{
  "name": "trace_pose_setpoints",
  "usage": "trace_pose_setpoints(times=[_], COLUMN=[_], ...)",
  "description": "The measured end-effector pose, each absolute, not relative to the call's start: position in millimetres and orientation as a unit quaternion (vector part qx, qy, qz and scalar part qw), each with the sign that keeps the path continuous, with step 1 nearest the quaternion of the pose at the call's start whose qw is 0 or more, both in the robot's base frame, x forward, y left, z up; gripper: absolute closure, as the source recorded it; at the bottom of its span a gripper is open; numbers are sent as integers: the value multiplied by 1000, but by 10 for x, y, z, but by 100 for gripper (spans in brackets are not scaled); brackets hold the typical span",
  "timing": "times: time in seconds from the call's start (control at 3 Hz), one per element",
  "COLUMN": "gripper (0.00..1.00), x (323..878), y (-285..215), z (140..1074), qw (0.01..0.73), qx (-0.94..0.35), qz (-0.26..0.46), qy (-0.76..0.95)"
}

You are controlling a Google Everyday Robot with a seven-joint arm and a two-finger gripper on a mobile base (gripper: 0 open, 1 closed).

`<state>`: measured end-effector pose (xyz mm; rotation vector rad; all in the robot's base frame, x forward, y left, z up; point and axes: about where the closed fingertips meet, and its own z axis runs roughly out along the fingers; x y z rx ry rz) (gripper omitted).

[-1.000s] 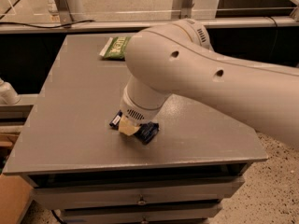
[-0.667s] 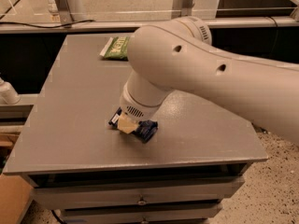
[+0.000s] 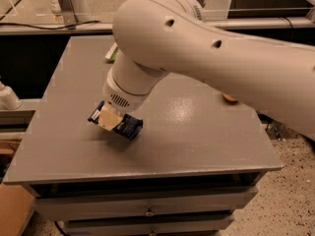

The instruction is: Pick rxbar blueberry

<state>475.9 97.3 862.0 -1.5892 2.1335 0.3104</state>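
Rxbar blueberry (image 3: 129, 127) | tilted, held by end effector (image 3: 110, 118) closed on it | above table (image 3: 197, 136), front-left

No legible text; print on rxbar blueberry (image 3: 129, 126) unreadable; hand (image 3: 112, 120) grips it low over table (image 3: 197, 141).

Hanging tilted, right end lower, just above the front-left part of the grey table (image 3: 197, 146): rxbar blueberry (image 3: 129, 126), dark navy wrapper, both ends poking out past the gripper (image 3: 110, 119) clamping across its middle
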Motion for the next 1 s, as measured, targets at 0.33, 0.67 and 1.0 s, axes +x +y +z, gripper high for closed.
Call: trace_pose_setpoints(times=[0.33, 0.67, 1.0], gripper=[100, 100, 100], x=[4836, 4850, 4849], y=[1159, 1231, 1231], z=[8917, 9350, 9351], qw=[260, 314, 314], qx=[-577, -565, -565], qz=[132, 163, 163], qy=[763, 745, 745])
